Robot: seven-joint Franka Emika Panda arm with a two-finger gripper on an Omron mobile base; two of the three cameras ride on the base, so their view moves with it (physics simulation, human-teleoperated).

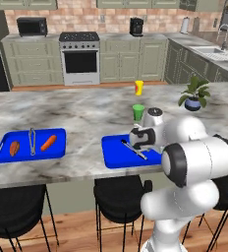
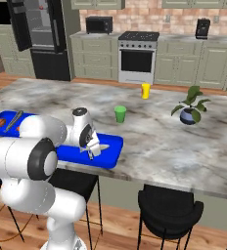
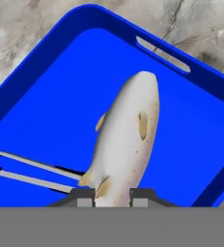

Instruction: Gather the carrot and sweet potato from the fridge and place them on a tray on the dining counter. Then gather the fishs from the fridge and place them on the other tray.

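My fingers (image 3: 113, 197) pinch shut on the pale silvery-beige slim fish (image 3: 127, 137), over the near blue plastic tray (image 3: 56, 91). Lower it flat, then release.

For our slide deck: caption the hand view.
Gripper shut on pale fish above blue tray, beside tongs.

Rear wall: red brick (image 1: 81, 22), fronted by sage-green cabinets (image 1: 32, 61). Steel range (image 1: 79, 57) at 12 o'clock, microwave (image 1: 32, 26) at 11 o'clock, sink (image 1: 212, 50) at 2 o'clock. Floor: wood planks (image 1: 76, 236). Black stools (image 1: 120, 196) at 6 o'clock.
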